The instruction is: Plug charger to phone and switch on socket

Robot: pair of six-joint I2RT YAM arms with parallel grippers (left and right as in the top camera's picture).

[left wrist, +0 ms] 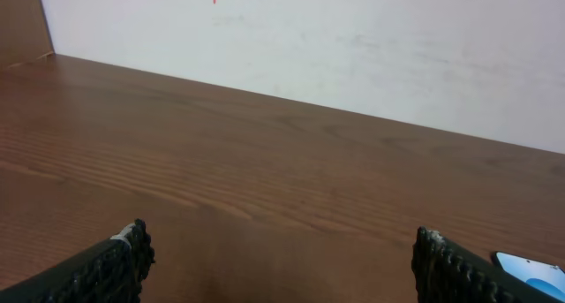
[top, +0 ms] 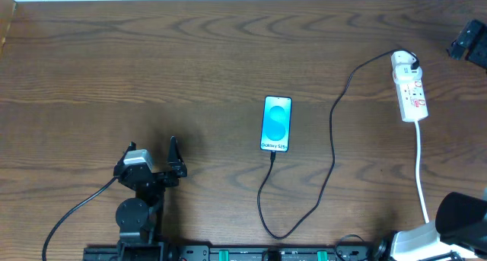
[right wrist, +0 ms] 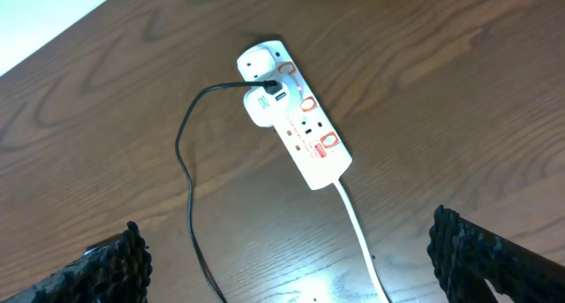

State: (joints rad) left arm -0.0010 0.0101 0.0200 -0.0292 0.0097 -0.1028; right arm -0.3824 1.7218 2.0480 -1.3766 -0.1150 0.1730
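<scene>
Left end effector (left wrist: 281, 243) and right end effector (right wrist: 290, 237) apart, charger (top: 332, 139) between phone (top: 276, 123) and socket (top: 409, 90) on table (top: 152, 63)

Soft, even light falls from above. In the overhead view the table (top: 152, 63) shows only short, faint shadows, and the phone (top: 276, 123) screen glows strongly. In the right wrist view a white glare patch lies on the wood at lower centre, beside the white cord (right wrist: 357, 228); the socket (right wrist: 296, 126) is nearly overexposed. In the left wrist view the wall (left wrist: 353, 47) is bright.
</scene>
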